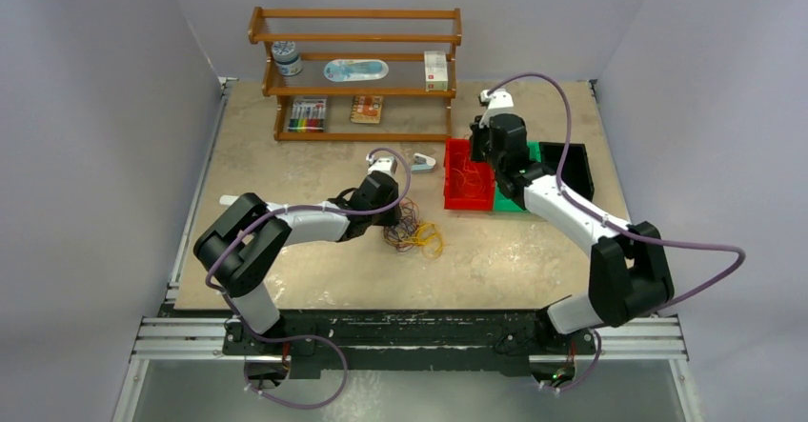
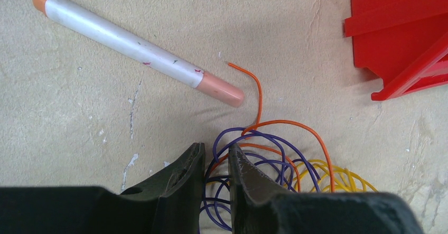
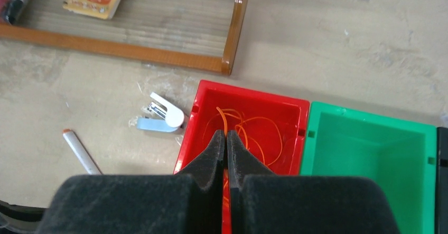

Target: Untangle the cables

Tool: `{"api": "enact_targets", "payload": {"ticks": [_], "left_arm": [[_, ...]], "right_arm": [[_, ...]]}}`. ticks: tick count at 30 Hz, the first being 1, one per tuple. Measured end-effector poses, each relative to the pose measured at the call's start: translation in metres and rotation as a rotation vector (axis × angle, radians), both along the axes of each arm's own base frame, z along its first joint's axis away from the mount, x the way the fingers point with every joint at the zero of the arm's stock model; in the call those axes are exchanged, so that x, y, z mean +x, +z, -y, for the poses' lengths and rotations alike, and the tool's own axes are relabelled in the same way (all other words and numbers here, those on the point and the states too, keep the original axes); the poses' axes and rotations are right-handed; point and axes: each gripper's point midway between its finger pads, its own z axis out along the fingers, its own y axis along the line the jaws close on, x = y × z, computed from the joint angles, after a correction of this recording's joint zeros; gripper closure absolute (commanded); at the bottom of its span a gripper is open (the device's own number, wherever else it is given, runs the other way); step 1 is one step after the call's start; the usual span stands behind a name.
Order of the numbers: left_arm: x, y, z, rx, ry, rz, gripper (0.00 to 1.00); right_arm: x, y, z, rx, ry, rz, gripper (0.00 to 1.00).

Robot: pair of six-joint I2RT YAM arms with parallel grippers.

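Observation:
The cables (image 1: 414, 234) lie as a small tangle on the table, just right of my left gripper (image 1: 389, 220). The left wrist view shows purple loops (image 2: 274, 144), an orange strand (image 2: 296, 123) and yellow coils (image 2: 343, 178). My left gripper (image 2: 216, 149) is down on the tangle's left edge, jaws a narrow gap apart, with purple loops crossing the gap. My right gripper (image 3: 226, 133) hovers over the red bin (image 3: 253, 90), shut on a thin orange cable (image 3: 222, 119) that trails down to more orange cable (image 3: 259, 133) in the bin.
A white pen (image 2: 137, 48) lies left of the tangle. A stapler (image 3: 161, 118) sits beside the red bin (image 1: 448, 174), with a green bin (image 3: 370, 115) and a black bin (image 1: 576, 170) to its right. A wooden shelf (image 1: 354, 70) stands at the back.

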Motion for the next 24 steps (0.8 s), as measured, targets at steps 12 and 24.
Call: {"api": "enact_targets", "payload": {"ticks": [12, 24], "left_arm": [[0.0, 0.0, 0.0, 0.001, 0.001, 0.001, 0.77], [0.0, 0.0, 0.0, 0.001, 0.002, 0.001, 0.76]], "right_arm": [[-0.012, -0.053, 0.0, -0.038, 0.006, -0.174, 1.0], [-0.015, -0.135, -0.013, -0.091, 0.065, -0.408, 1.0]]}}
